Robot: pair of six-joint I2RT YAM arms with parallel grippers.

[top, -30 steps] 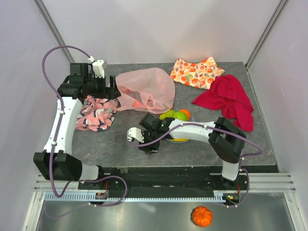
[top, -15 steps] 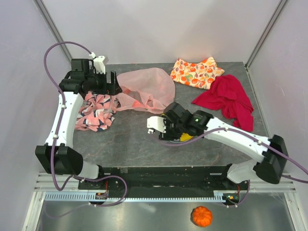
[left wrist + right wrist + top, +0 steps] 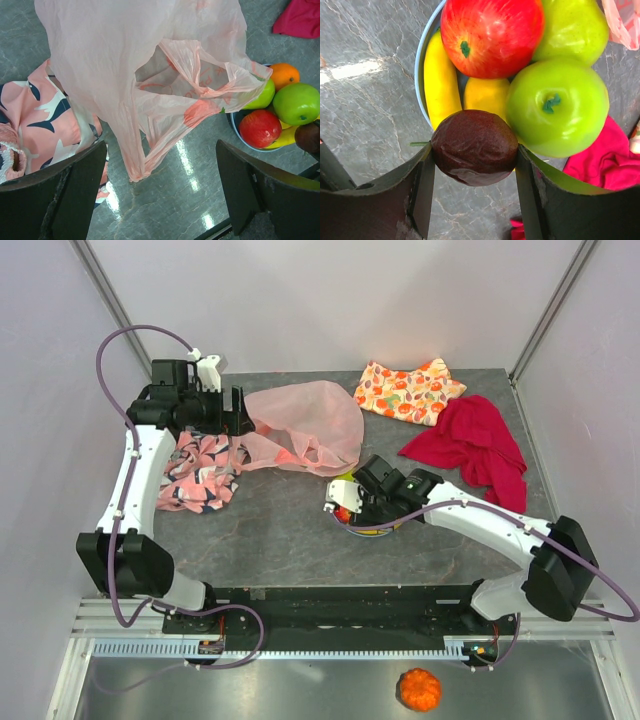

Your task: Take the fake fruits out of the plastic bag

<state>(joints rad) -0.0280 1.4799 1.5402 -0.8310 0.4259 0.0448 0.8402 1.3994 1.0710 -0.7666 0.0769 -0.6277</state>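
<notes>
Now the right gripper [image 3: 476, 159] clamps the dark purple fruit [image 3: 473, 142].

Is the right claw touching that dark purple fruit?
Touching. The right wrist view shows the right gripper pressed against both sides of the dark purple fruit, with no gap on either side.

From above, the right gripper [image 3: 351, 514] hides its dark purple fruit [image 3: 475, 147] from us; the plastic bag's [image 3: 125, 60] contents we cannot tell.

Left gripper [image 3: 161, 145] spread wide, arm stretched forward; right gripper [image 3: 474, 150] clamped mid-width
</notes>
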